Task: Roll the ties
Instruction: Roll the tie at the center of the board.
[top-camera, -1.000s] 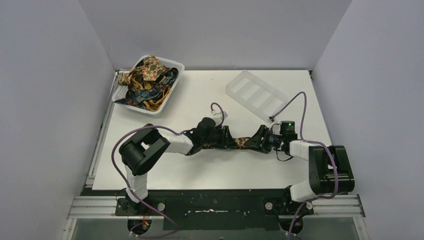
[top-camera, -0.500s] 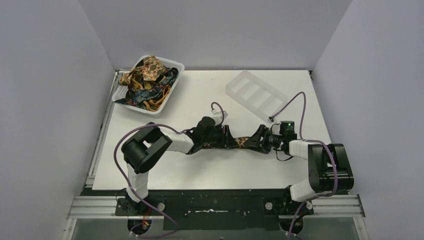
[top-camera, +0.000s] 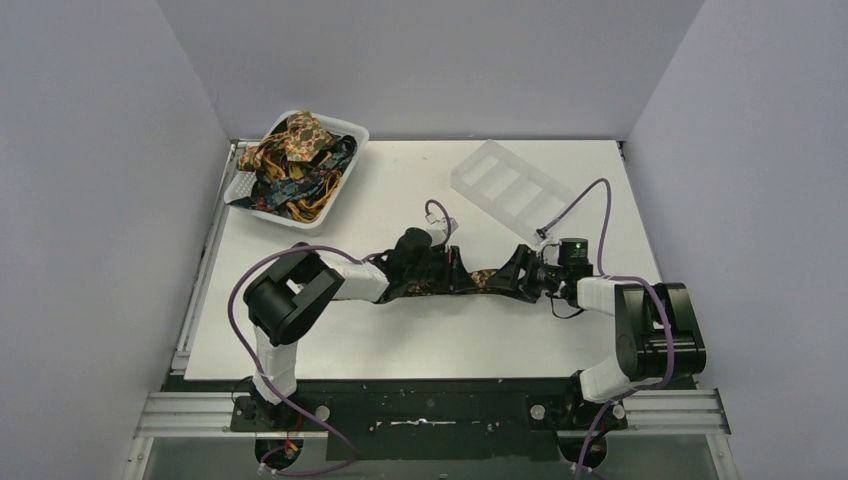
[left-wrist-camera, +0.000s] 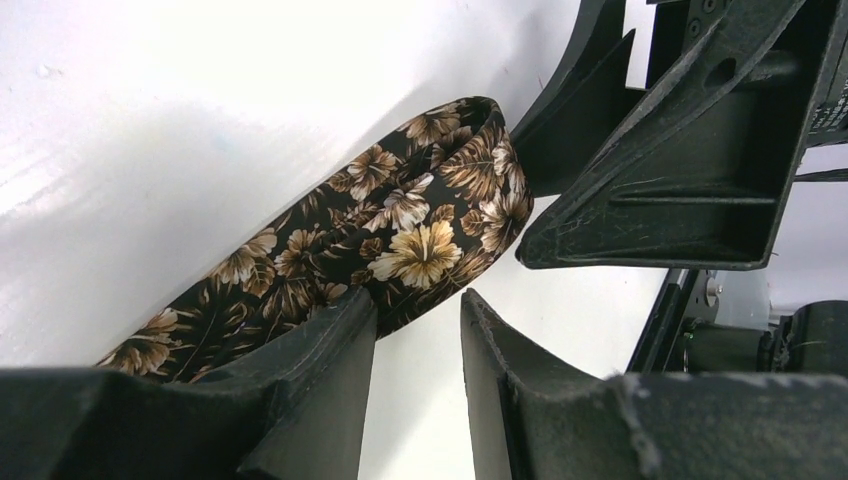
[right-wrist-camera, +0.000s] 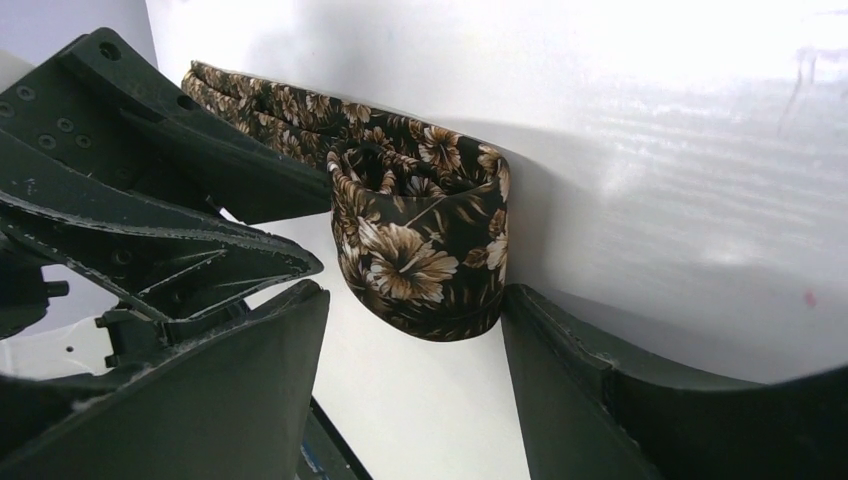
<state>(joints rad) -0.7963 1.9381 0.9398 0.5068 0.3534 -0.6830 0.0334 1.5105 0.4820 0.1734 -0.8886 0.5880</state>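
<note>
A dark brown tie with tan flowers (top-camera: 482, 282) lies on the white table between my two grippers. Its right end is curled into a small loose roll (right-wrist-camera: 420, 250), which also shows in the left wrist view (left-wrist-camera: 430, 225). My right gripper (right-wrist-camera: 415, 295) is open, its fingers (right-wrist-camera: 560, 350) on either side of the roll's near side, the right one touching it. My left gripper (left-wrist-camera: 418, 300) is open a little, low over the flat stretch of the tie; its left finger (left-wrist-camera: 320, 370) overlaps the fabric. In the top view the left gripper (top-camera: 458, 272) and right gripper (top-camera: 506, 278) face each other closely.
A white basket (top-camera: 352, 130) at the back left holds several more ties (top-camera: 295, 160) in a heap. A clear compartment tray (top-camera: 515, 190) lies at the back right. Purple cables loop over both arms.
My right gripper has crept left toward the left gripper, and the visible stretch of tie between them is shorter. The left gripper has shifted slightly away from the near edge.
</note>
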